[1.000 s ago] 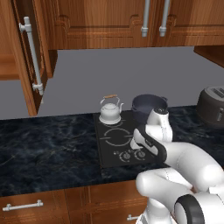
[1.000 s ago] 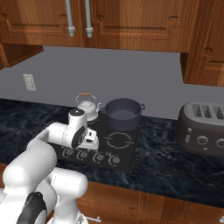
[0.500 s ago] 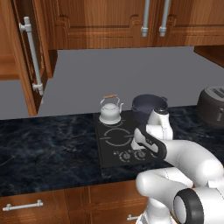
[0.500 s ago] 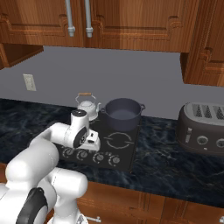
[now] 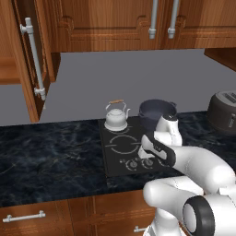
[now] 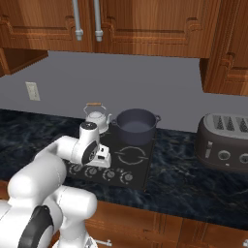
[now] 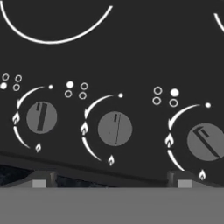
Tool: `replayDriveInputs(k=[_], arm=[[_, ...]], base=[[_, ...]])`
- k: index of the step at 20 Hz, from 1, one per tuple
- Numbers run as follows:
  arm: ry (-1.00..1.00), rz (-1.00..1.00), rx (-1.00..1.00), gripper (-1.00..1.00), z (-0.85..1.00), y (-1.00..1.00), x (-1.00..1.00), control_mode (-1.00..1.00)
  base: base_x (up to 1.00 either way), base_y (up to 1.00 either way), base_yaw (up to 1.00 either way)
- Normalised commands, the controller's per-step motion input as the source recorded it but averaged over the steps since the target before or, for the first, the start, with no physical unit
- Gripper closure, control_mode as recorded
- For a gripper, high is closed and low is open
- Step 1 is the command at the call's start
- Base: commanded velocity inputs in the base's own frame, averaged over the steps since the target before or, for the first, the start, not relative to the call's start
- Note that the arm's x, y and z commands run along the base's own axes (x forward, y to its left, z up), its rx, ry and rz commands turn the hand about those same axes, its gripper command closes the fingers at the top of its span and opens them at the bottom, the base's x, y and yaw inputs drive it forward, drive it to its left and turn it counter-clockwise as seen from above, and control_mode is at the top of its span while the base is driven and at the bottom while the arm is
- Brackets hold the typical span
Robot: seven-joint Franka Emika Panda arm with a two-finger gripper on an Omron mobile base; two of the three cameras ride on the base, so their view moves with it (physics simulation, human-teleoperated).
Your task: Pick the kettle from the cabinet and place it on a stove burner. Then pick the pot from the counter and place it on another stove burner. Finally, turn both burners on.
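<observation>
Hovering low over the knob row of the black cooktop (image 5: 115, 159), the fingers (image 7: 40, 180) stand wide apart with nothing between them, a middle knob (image 7: 114, 128) centred ahead. The kettle (image 5: 115, 117) sits on the rear left burner and the pot (image 6: 135, 125) on the rear right burner, side by side. A toaster (image 6: 227, 142) rests on the tabletop (image 5: 46, 152).

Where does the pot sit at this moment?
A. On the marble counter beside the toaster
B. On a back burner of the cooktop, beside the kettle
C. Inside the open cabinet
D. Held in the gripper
B: the pot rests at the cooktop's rear, next to the kettle.
</observation>
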Motion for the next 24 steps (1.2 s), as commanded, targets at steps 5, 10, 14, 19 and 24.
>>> replayDriveInputs(k=[5,10,14,19,24], arm=[[-0.04,0.00,0.00,-1.00,-0.46,0.11,-0.07,-1.00],[-0.04,0.00,0.00,-1.00,-0.19,0.03,-0.09,-1.00],[0.00,0.00,0.00,-1.00,0.00,0.00,-0.02,-1.00],[0.00,0.00,0.00,-1.00,0.00,0.00,-0.01,-1.00],[0.00,0.00,0.00,-1.00,0.00,0.00,0.00,-1.00]], base=[[0.00,0.00,0.00],[0.00,0.00,0.00],[0.00,0.00,0.00],[0.00,0.00,0.00],[0.00,0.00,0.00]])
